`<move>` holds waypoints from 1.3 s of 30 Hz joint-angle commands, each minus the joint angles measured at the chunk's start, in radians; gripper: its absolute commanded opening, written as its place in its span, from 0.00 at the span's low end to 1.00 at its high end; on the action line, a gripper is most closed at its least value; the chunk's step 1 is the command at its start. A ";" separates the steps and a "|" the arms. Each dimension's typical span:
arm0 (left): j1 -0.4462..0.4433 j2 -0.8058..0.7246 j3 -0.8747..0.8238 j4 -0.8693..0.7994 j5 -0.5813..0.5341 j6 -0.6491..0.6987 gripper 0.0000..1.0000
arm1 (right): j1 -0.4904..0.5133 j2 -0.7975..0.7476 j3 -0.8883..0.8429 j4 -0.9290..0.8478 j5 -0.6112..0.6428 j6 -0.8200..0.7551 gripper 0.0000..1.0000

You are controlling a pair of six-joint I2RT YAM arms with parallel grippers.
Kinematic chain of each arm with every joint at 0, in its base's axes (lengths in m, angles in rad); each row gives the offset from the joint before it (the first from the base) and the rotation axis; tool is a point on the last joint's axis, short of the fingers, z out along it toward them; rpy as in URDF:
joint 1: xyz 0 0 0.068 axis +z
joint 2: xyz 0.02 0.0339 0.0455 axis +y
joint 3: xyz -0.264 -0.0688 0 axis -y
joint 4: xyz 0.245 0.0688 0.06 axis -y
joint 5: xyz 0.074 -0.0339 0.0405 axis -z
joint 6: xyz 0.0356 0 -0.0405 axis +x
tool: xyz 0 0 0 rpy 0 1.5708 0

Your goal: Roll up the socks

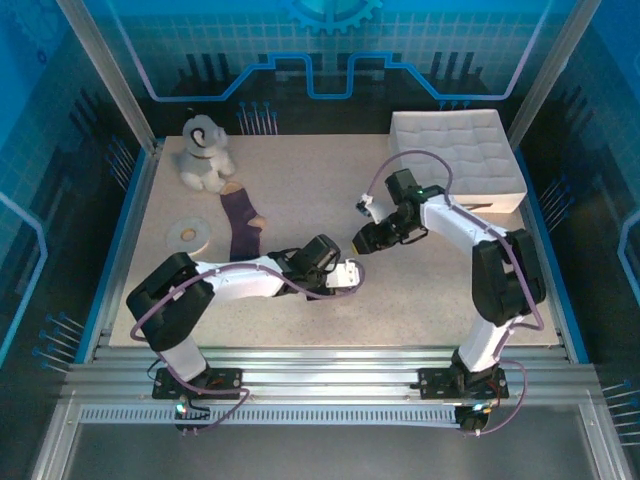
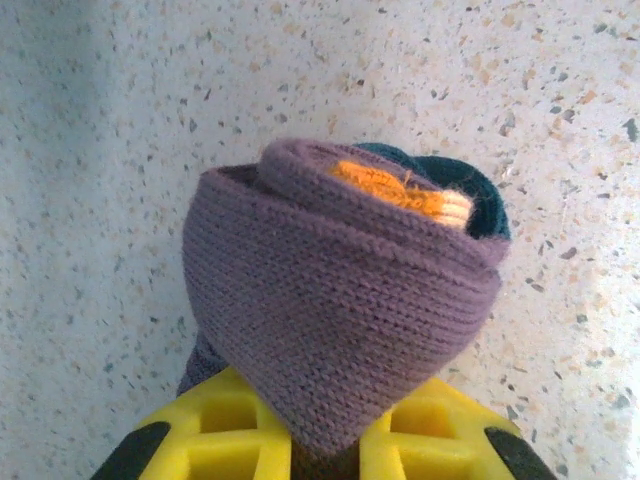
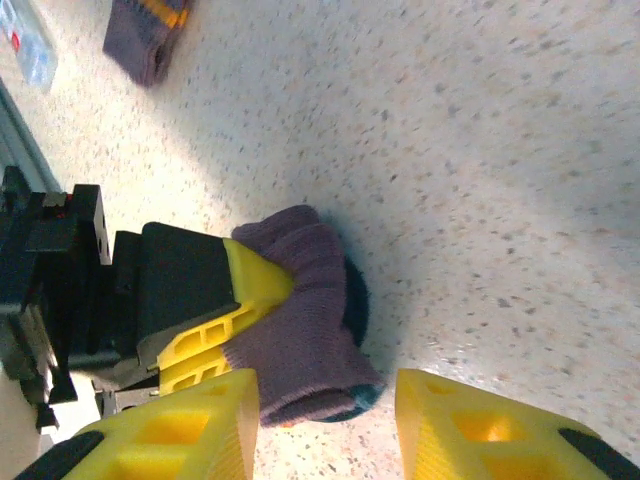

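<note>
**A:** Looking at the middle of the table (image 1: 320, 180), why is the rolled sock (image 2: 340, 300) pinched at one end like that?

**B:** I judge it is to stop the coil springing open. The left gripper (image 2: 322, 445) is clenched on the loose purple tail. The orange and navy parts are tucked inside the wrap. Gripping the last flap is what holds the bundle together.

**A:** And the right gripper (image 3: 325, 395)?

**B:** Its jaws are released. They stand apart on either side of the roll's far end and grasp nothing. One yellow finger is just beside the fabric and the other is well clear. That looks like a spot to steady the roll or tuck it in, though I'm only guessing.

**A:** Where is the second one?

**B:** The flat sock (image 1: 242, 225) lies unrolled on the left of the table, with its near end right by the left arm. It sits to the right of the white ring (image 1: 187, 234). Its top end is near the dog.

**A:** What can't you make out?

**B:** Three things:
- **The tail:** its tip disappears between the left fingers, so I can't say how much fabric they hold.
- **The roll:** I cannot tell whether it rests on the table or hangs just above it. I also cannot tell whether the nearer right finger actually touches it.
- **The flat sock:** in the right wrist view the frame edge cuts it off, leaving a striped corner.
</note>
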 commanded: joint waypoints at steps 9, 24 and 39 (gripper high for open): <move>0.136 0.122 0.224 -0.360 0.230 -0.290 0.00 | -0.014 -0.276 -0.313 0.368 0.117 0.372 0.38; 0.206 0.188 0.305 -0.394 0.450 -0.549 0.00 | 0.159 -0.311 -0.627 0.895 0.139 0.704 0.37; 0.290 0.093 0.239 -0.300 0.591 -0.610 0.00 | 0.103 -0.435 -0.592 0.727 0.227 0.603 0.43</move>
